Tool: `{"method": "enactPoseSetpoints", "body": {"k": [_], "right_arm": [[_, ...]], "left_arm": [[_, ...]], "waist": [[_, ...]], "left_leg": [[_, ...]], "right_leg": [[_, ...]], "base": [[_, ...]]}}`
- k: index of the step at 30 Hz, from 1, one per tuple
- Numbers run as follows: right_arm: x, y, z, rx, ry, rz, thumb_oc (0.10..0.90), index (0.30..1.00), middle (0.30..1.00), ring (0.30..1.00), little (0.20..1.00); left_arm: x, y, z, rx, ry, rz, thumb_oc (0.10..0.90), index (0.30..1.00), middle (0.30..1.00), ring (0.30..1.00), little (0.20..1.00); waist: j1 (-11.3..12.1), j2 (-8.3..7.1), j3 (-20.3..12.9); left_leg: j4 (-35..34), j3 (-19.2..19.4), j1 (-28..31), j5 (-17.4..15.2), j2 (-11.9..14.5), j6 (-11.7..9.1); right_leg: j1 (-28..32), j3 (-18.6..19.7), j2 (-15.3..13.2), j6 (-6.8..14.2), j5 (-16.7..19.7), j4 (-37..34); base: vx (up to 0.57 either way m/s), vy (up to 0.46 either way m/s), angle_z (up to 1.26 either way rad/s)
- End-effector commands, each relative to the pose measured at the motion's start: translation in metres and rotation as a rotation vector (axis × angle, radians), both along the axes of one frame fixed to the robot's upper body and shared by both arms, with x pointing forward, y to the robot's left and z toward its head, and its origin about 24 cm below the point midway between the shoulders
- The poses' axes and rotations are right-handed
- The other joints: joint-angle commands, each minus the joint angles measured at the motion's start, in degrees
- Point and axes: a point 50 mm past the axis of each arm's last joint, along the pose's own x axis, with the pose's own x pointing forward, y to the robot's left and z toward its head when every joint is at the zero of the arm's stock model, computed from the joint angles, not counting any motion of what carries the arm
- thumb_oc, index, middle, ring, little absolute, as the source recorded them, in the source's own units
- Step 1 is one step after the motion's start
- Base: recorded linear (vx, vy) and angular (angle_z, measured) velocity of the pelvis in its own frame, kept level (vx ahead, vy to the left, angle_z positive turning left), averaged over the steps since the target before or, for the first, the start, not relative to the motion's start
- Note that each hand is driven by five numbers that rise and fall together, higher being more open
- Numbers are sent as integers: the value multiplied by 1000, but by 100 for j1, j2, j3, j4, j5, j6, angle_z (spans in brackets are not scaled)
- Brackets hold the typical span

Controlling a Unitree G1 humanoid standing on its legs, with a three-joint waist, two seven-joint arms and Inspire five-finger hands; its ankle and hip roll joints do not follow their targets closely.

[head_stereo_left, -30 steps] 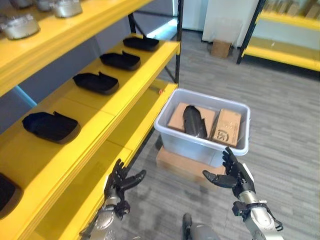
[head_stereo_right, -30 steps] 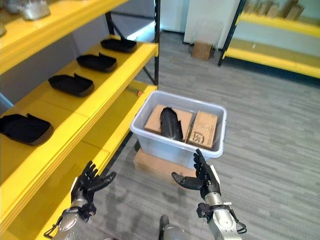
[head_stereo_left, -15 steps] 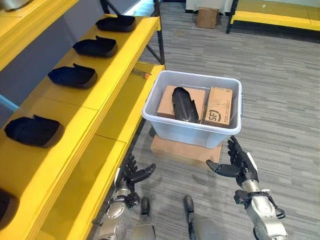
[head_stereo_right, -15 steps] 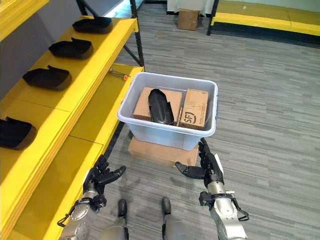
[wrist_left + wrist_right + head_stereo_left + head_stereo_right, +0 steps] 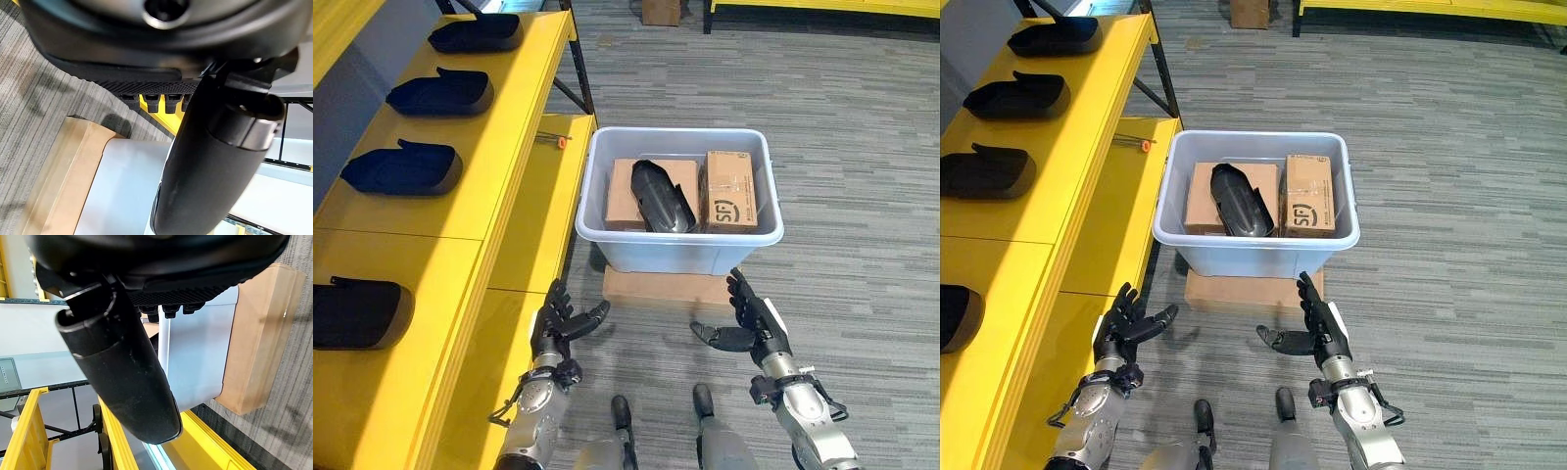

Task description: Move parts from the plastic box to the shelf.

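Note:
A pale grey plastic box [image 5: 607, 230] stands on a flat cardboard slab [image 5: 661, 287] on the floor. Inside it a black curved part [image 5: 662, 195] lies across a brown carton [image 5: 626, 186], with a second carton [image 5: 731, 191] upright beside it. Several matching black parts [image 5: 403, 166] sit in a row on the yellow shelf [image 5: 504, 147] at the left. My left hand [image 5: 561, 322] is open, low beside the shelf's lower board and short of the box. My right hand [image 5: 751, 321] is open too, just in front of the box's near right corner. Both hands are empty.
A lower yellow shelf board [image 5: 540, 215] runs alongside the box's left side, with a small orange-tipped item [image 5: 555, 141] on it. Grey carpet floor stretches to the right and behind the box. A small cardboard box [image 5: 661, 10] stands far back.
The whole view has tilted down and shifted, so the box now sits nearer the middle. Both hands stay open and empty in front of the box.

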Motion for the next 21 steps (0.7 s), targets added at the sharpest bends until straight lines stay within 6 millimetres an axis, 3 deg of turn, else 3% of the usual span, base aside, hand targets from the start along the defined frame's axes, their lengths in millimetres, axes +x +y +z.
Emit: {"method": "enactPoseSetpoints", "body": {"k": [1, 5, 11, 16, 17, 19, 21], "right_arm": [[10, 3, 39, -16, -217, 28, 900, 1000, 1000, 1000, 1000], [10, 4, 39, -19, -215, 36, 900, 1000, 1000, 1000, 1000], [15, 7, 43, -17, -236, 51, 900, 1000, 1000, 1000, 1000], [18, 11, 47, -12, -248, 68, 900, 1000, 1000, 1000, 1000], [18, 11, 48, 23, -246, 63, 900, 1000, 1000, 1000, 1000], [19, 12, 49, 26, -248, 66, 900, 1000, 1000, 1000, 1000], [21, 15, 51, 28, -260, 76, 900, 1000, 1000, 1000, 1000]], "left_arm": [[7, 14, 29, 56, -168, 33, 900, 1000, 1000, 1000, 1000], [5, 13, 29, 53, -167, 28, 900, 1000, 1000, 1000, 1000], [4, 16, 29, 51, -168, 32, 900, 1000, 1000, 1000, 1000], [3, 20, 31, 62, -169, 40, 900, 1000, 1000, 1000, 1000], [3, 22, 31, 71, -169, 39, 900, 1000, 1000, 1000, 1000], [4, 22, 32, 75, -171, 37, 900, 1000, 1000, 1000, 1000], [8, 22, 35, 91, -177, 26, 900, 1000, 1000, 1000, 1000]], "waist": [[-46, -248, -667], [-49, -290, -705], [50, -428, -683], [190, -500, -630], [204, -502, -629], [197, -485, -617], [142, -389, -500]], "left_leg": [[288, -383, -483, 2, 486, -280], [245, -384, -449, 1, 523, -300], [654, -467, -590, -281, 476, -226], [877, -531, -676, -555, 238, -17], [913, -596, -699, -645, 69, 79], [928, -642, -717, -674, -3, 120], [970, -792, -719, -753, -173, 262]], "right_leg": [[474, 79, -397, 259, -785, 374], [494, 60, -382, 274, -749, 280], [548, 27, -455, 343, -704, 280], [489, 11, -665, 519, -518, 680], [418, 3, -793, 597, -289, 979], [354, 34, -811, 602, -198, 1145], [7, 149, -740, 441, 143, 1881]], "base": [[44, -11, -4], [21, -8, -3], [12, 19, 0], [56, 145, 6], [63, 192, 5], [57, 188, 24], [51, 235, 34]]}}
